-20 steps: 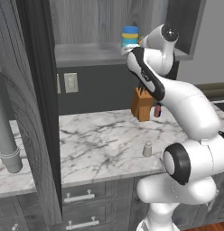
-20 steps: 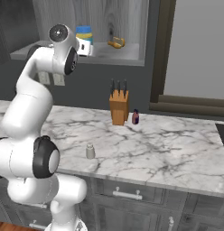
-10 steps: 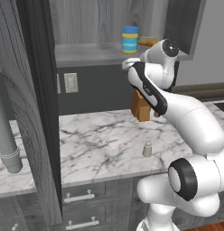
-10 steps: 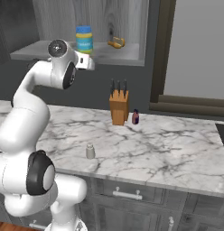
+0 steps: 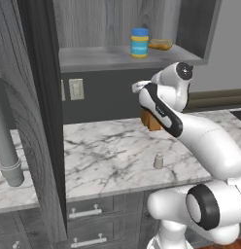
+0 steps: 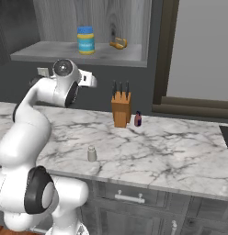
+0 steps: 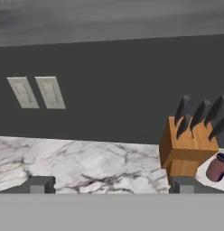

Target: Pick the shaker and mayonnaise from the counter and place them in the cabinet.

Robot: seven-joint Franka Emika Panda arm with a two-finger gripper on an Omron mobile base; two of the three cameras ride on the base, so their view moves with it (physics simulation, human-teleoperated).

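Mayonnaise (image 5: 139, 43) stands on the cabinet (image 5: 117, 57) shelf at twelve o'clock above the arm — that half looks done. Shaker (image 5: 158, 161) waits on the tabletop (image 5: 108, 155), at six o'clock below the hand. Pincer (image 7: 109, 185) is spread wide and empty, facing the wall — next it must swing down over the shaker.

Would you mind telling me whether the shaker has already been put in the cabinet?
No, the shaker stands on the counter, while the mayonnaise sits on the cabinet shelf.
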